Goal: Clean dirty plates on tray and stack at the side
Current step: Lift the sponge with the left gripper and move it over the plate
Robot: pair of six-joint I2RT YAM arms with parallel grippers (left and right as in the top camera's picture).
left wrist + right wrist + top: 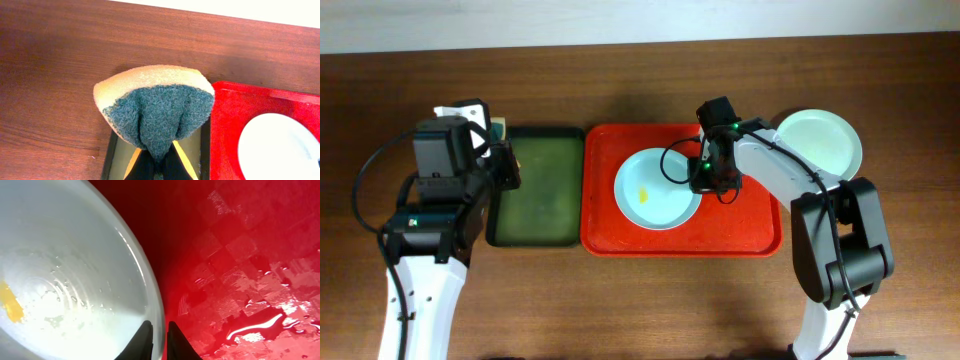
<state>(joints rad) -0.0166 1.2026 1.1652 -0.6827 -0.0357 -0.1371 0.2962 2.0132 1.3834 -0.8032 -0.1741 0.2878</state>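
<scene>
While plate point(657, 188) lies on tray point(610, 235) | right pincer point(159, 341) pinches its rim | left pincer point(156, 162) pinches sponge point(155, 105)

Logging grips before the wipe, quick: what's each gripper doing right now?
Left gripper: closed on the sponge.
Right gripper: closed on the pale blue plate, at its rim.

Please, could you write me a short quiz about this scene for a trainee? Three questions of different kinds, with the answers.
1. True or false: the pale blue round plate on the large red plastic tray carries a yellow smear.
2. What does the left gripper hold? A) a yellow-and-green sponge B) a plate C) nothing
3. Which part of that plate does the right gripper pinch?
Key: 1 true; 2 A; 3 its rim.
</scene>
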